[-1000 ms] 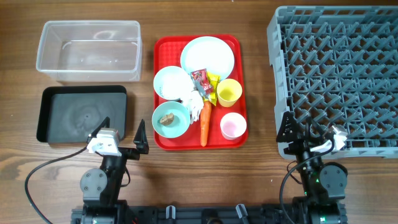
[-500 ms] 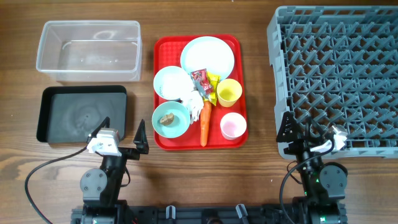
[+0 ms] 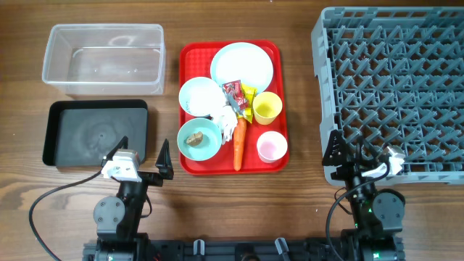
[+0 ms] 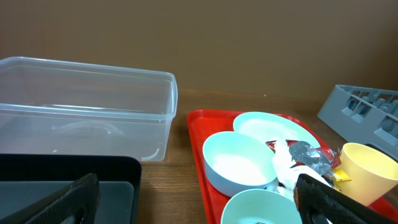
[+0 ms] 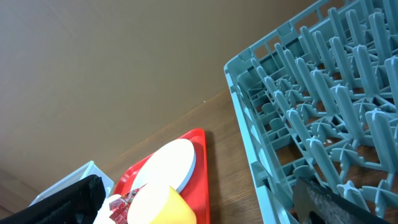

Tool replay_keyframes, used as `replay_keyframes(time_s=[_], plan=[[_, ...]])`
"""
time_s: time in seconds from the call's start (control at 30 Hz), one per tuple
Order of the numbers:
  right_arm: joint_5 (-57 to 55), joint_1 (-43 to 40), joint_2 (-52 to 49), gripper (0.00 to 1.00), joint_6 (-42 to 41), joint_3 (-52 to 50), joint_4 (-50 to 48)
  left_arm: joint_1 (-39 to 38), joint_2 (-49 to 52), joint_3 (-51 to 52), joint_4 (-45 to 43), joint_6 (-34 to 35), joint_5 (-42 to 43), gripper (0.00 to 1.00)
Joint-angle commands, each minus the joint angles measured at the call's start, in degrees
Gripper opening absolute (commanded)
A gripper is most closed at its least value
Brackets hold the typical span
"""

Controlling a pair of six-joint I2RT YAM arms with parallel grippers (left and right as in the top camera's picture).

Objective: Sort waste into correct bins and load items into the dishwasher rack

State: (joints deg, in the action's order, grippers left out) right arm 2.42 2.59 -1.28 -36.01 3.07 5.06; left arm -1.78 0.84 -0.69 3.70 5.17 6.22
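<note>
My left jaws and my right jaws both stand wide open with nothing in them. They are parked raised at the near edge of the counter (image 3: 301, 87), the left just beside the black tray (image 3: 87, 134) and the right by the near corner of the dishwasher rack (image 3: 391, 80). I judge that this split suits the job: the left side serves the bins and the right serves the rack.

Nothing is sorted yet. Everything sits on the red tray (image 3: 186, 58) between my arms. The pale blue plate (image 3: 242, 64) is at the far end. The light blue bowl (image 3: 197, 94) and mint green bowl (image 3: 210, 147) are on the left, the latter holding a brown food lump (image 3: 193, 138). The yellow cup (image 3: 267, 109) and pink cup (image 3: 272, 147) stand upright on the right.

Down the middle lie the red and yellow wrappers (image 3: 239, 93), the crumpled tissue (image 3: 225, 116) and the carrot (image 3: 238, 148). They are heaped against the dishes, so I expect the waste must come off first. The clear tub (image 3: 103, 27) is empty, beyond the black tray. I cannot make out a spoon.
</note>
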Motion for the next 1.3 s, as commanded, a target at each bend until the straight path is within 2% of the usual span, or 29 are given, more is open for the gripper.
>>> replay_keyframes(time_s=[0.0,1.03,1.27], plan=[[-0.9,0.3,-0.4,1.0,-0.4,-0.5,-0.3,-0.3,0.1,0.4,0.2,-0.3,-0.8,1.0],[-0.9,0.3,-0.4,1.0,-0.4,-0.5,-0.3,-0.3,0.1,0.4,0.2,-0.3,-0.7,1.0],[-4.1,0.3,-0.4,1.0,-1.9,-0.5,-0.8,-0.3,0.1,0.4,0.2,-0.2,-0.6,1.0]])
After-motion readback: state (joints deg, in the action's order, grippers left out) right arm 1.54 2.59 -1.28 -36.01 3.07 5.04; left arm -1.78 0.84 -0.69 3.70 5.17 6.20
